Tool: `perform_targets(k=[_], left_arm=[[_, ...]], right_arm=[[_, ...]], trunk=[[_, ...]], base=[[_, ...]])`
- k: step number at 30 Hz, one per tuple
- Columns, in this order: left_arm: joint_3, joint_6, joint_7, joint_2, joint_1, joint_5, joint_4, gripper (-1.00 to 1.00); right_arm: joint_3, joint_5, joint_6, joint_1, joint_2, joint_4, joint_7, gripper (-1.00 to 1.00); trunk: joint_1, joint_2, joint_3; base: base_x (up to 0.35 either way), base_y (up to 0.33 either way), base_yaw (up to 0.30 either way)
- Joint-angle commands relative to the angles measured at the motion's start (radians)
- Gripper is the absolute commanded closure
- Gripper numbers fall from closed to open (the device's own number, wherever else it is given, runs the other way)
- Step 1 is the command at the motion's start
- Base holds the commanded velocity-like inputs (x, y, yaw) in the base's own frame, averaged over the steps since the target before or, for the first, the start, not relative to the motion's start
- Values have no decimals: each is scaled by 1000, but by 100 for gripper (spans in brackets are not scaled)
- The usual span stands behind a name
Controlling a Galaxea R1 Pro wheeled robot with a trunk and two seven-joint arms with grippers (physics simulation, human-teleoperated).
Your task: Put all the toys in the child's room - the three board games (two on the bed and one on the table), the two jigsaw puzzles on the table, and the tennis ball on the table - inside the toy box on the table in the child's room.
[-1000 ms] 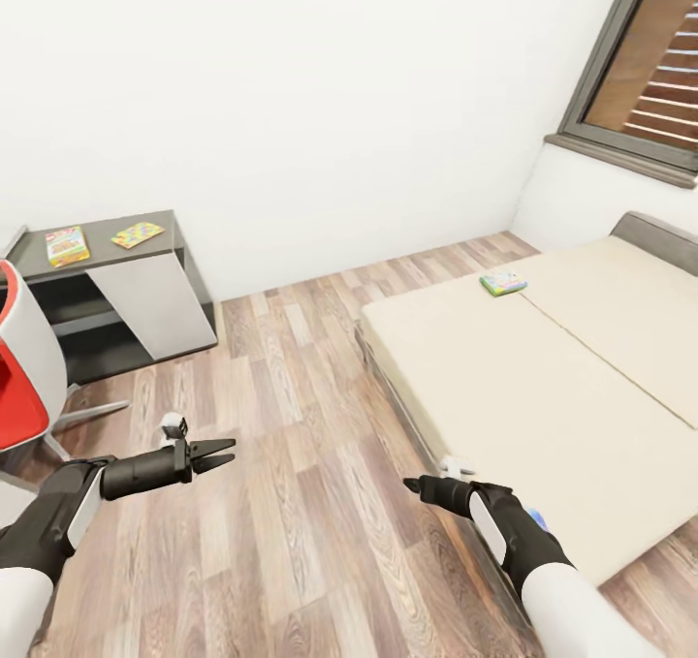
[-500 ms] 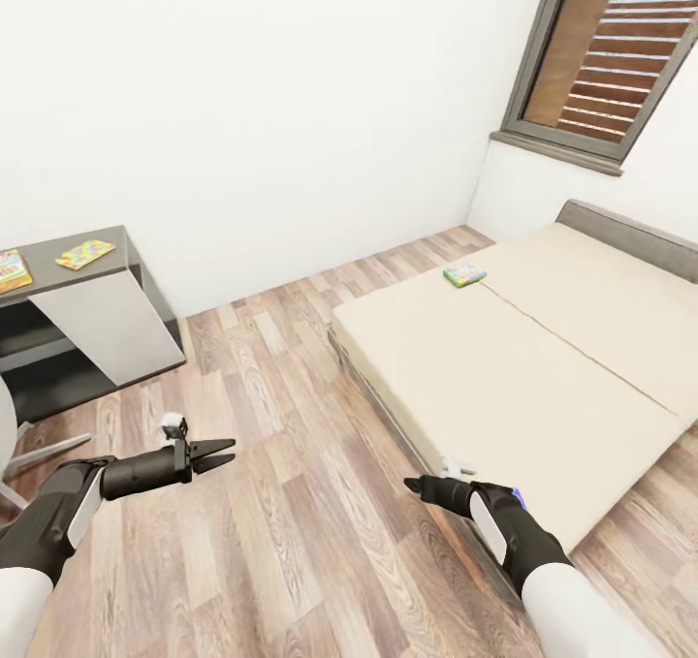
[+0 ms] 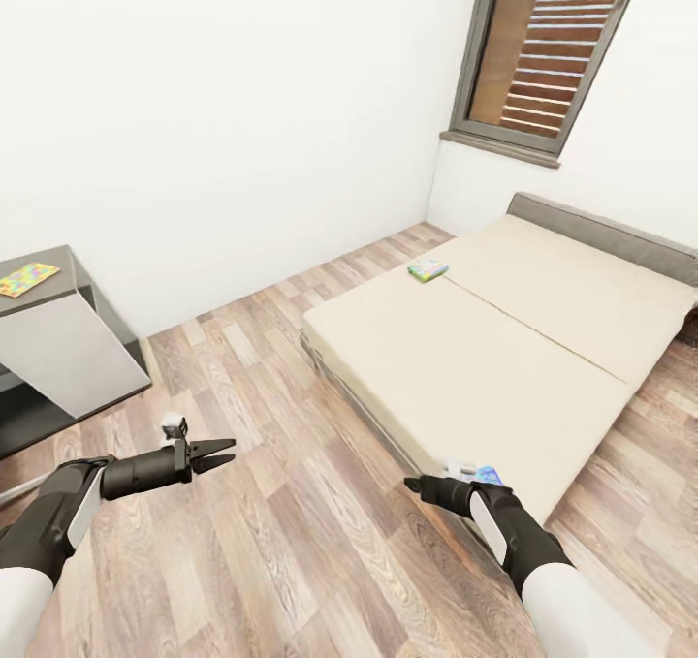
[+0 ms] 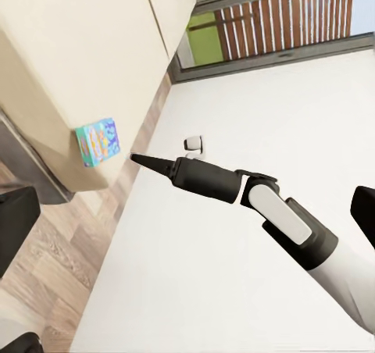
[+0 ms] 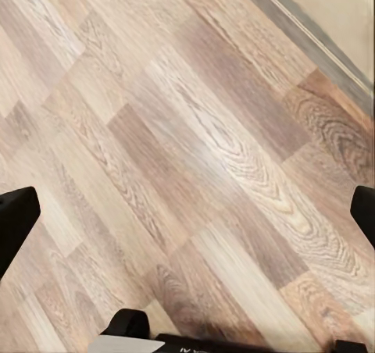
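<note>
The child's room (image 3: 242,106) is showing white walls and a wood-plank floor (image 3: 291,503), with a slatted window (image 3: 543,47) set in the far corner. The bed (image 3: 504,348) is lying along the right side under its plain cream cover, its grey headboard against the far wall. On the left edge a grey-topped surface (image 3: 48,290) with white sides is standing against the wall, and a multicoloured jigsaw puzzle (image 3: 27,277) is lying flat on its top.

One board game (image 3: 428,269) is resting on the bed near the far edge, close to the seam in the cover — a second, blue-covered board game (image 3: 489,473) is sitting at the near corner of the bed, just beyond the right arm.

Both arms are reaching forward over the floor, well apart from each other. The left hand (image 3: 221,453) is hanging released, its two fingers spread and holding nothing. The right hand (image 3: 411,485) is pointing toward the left arm; in the head and left wrist views its fingers are looking pressed to a single tip, but the right wrist view is showing them spread wide over bare floor, so it is released and grasping nothing
</note>
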Motion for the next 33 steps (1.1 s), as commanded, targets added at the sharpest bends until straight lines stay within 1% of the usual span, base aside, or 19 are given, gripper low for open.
perform_targets(k=[1,14,22,33], left_arm=[[0,10,-2,0,0,2,0,-100],[0,11,-2,0,0,2,0,-100],[0,11,-2,0,0,2,0,-100],[0,10,-2,0,0,2,0,-100]], right_arm=[[-4,-5,7,-1,1,-1,2,-100],[-4,-5,-1,-1,0,-1,2,-100],[-5,-5,-8,-1,1,-1,1,-100],[-6,-5,-10,-1,0,-1,1,-100]], trunk=[[1,-2,-1],[1,-2,10],[1,-2,19],[1,-2,31]], base=[[0,19,-277],[0,7,-261],[0,151,-245],[0,24,-234]])
